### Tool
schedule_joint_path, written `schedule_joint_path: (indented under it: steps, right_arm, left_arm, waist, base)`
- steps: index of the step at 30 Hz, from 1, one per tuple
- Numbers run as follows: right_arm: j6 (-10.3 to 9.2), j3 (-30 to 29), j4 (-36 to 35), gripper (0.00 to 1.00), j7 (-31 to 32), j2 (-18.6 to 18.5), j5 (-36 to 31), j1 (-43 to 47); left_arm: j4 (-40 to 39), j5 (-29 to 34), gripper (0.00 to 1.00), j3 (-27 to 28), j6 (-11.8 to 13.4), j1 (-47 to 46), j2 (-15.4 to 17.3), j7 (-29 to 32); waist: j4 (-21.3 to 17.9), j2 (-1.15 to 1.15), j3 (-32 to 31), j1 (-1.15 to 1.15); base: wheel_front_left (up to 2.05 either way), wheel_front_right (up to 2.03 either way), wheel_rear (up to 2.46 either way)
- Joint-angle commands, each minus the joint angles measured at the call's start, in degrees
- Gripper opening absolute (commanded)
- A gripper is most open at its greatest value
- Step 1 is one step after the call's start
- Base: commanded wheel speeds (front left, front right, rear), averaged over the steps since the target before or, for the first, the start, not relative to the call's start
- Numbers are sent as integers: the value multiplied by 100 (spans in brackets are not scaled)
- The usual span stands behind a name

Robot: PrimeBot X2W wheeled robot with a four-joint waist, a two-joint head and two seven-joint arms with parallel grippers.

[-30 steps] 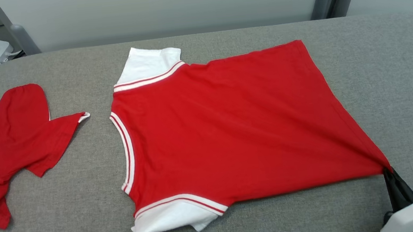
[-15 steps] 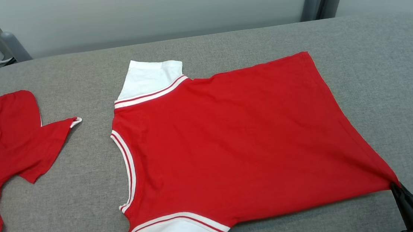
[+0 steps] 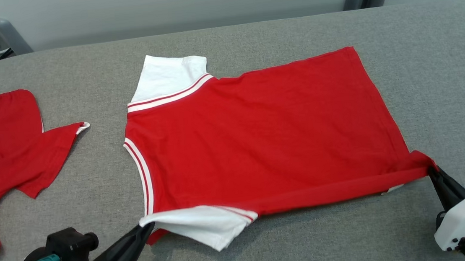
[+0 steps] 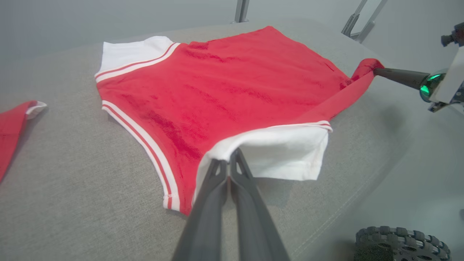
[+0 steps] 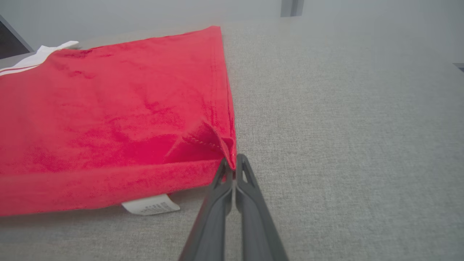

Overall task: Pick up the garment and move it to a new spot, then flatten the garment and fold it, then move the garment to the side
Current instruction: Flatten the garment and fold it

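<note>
Head view, centre of frame: red shirt [image 3: 258,136] with white sleeves, spread on the grey desk [image 3: 441,66], near edge folded over into a narrow band. Lower left: left jaws pressed together on the near white sleeve [image 3: 198,224], raised off the desk. Lower right: right jaws closed tight on the hem corner. Left edge: second red garment [image 3: 7,154], apart from the shirt.

The head view looks down on the whole garment [image 3: 258,136] from above. Both wrist views sit low and close at its near edge, sharing its red body.
</note>
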Motion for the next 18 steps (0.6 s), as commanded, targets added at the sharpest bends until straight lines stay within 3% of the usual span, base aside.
schedule_joint_path:
  steps: [1,11,18]
  right_arm:
    - [-16,73,-96,0,19,-151,-51,-137]
    - [-16,57,611,0,-33,-52,-16,-1036]
    - [-16,359,1401,0,-326,-22,-330,-1744]
  left_arm:
    - [-100,37,0,282,-23,-364,114,-85]
    - [837,21,0,151,-78,-1307,-228,-558]
    - [1751,306,0,-302,-105,-1983,-351,-720]
  waist:
    - [15,0,16,0]
    - [136,0,300,0]
    - [167,0,559,0]
  base:
    - [0,0,0]
    - [0,0,0]
    - [0,0,0]
